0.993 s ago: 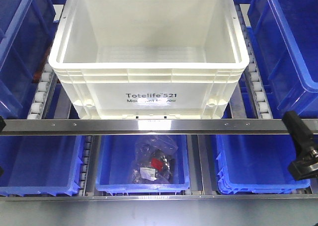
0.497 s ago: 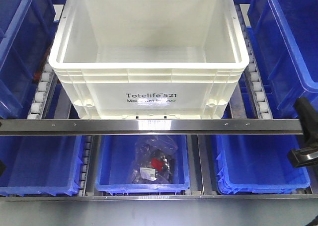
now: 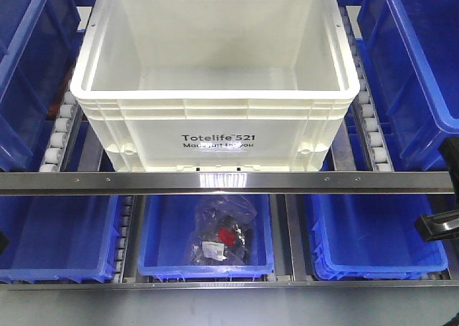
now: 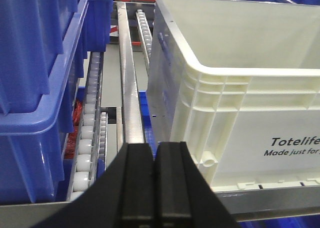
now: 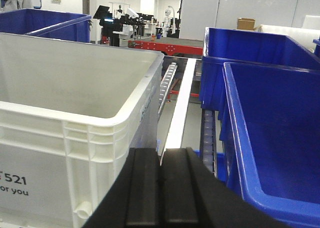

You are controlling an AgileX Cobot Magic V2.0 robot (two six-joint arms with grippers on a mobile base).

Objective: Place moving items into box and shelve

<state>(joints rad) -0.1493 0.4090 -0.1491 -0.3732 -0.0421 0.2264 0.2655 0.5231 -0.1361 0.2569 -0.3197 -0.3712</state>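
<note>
The white box [image 3: 215, 75] sits on the upper shelf level, on the roller tracks [image 3: 59, 136] that run along both its sides, its front wall with the black "Totelife 521" print just behind the metal rail [image 3: 215, 182] that crosses the front view. Its inside looks bare as far as the front view shows; no bun toys can be seen in any view.

Blue bins [image 3: 412, 61] stand on both sides of the box on the same level, and three more blue bins sit on the lower level under the rail. The middle lower bin [image 3: 208, 236] holds a clear plastic bag [image 3: 222, 234] with dark parts and something red inside.

In the left wrist view the left gripper [image 4: 154, 188] has its two black fingers pressed together with nothing between them, pointing at the gap between the box's left front corner and the stacked blue bins. In the right wrist view the right gripper [image 5: 161, 193] is likewise closed on nothing, near the box's right front corner, with a blue bin [image 5: 270, 138] just to its right. In the front view a dark piece of the right arm [image 3: 443, 222] shows at the right edge, reaching from above the rail to below it, and a small dark piece of the left arm at the left edge, below the rail
</note>
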